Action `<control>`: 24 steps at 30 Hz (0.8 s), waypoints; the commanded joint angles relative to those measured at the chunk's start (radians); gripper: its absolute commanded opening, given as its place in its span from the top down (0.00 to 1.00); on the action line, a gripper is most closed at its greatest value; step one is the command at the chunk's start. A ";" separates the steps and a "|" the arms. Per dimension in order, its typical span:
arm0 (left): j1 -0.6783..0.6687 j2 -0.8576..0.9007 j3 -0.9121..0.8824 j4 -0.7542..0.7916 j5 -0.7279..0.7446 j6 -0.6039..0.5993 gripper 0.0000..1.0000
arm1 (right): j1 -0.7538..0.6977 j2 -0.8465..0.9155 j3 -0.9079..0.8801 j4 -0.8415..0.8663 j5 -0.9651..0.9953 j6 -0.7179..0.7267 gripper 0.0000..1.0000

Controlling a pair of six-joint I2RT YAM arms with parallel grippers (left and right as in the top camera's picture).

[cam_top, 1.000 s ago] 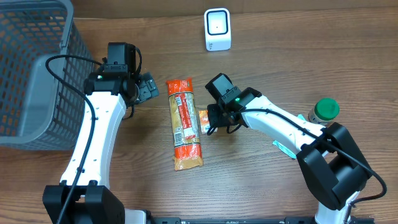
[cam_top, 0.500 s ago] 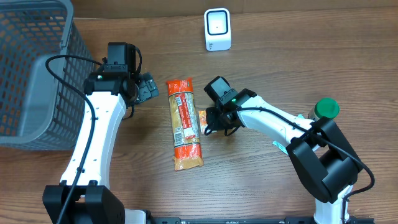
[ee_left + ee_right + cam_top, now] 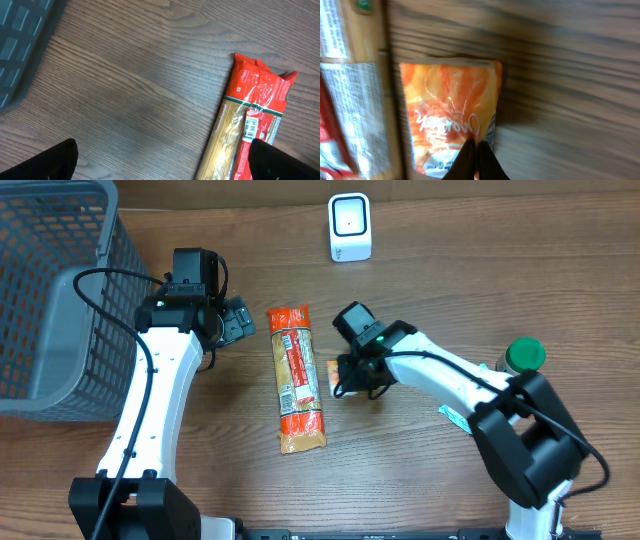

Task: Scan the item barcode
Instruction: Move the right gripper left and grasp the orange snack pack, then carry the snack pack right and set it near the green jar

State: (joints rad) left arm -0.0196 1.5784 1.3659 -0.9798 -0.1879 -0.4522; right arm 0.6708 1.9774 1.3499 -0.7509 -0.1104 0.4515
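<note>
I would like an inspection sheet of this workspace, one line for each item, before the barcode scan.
Surface: wooden table, no spill seen.
Job's things: pasta packet lying flat, barcode showing; orange sachet beside it; white scanner at the far edge.
Clutter: green-capped bottle by the right arm.
Tools: left tool open, empty; right tool shut, tips on the sachet.
Cables: black cable looped along the left arm.
Surroundings: grey basket at the left.

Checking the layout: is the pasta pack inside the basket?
No, the pasta pack lies on the bare wooden table, apart from the basket.
</note>
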 commanded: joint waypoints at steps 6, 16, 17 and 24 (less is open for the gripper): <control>0.000 0.005 0.002 0.001 -0.010 0.011 0.00 | -0.005 -0.183 0.007 -0.072 0.329 -0.064 0.96; 0.000 0.005 0.002 0.001 -0.010 0.011 0.00 | 0.002 -0.180 -0.003 -0.200 0.766 -0.063 0.96; 0.000 0.005 0.002 0.001 -0.010 0.011 0.00 | 0.003 -0.180 -0.003 -0.206 0.793 -0.064 0.96; 0.000 0.005 0.002 0.001 -0.010 0.011 0.00 | 0.003 -0.180 -0.003 -0.238 0.828 -0.135 0.96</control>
State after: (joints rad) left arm -0.0196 1.5784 1.3659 -0.9798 -0.1883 -0.4522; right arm 0.6685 1.8004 1.3479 -0.9890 0.6594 0.3527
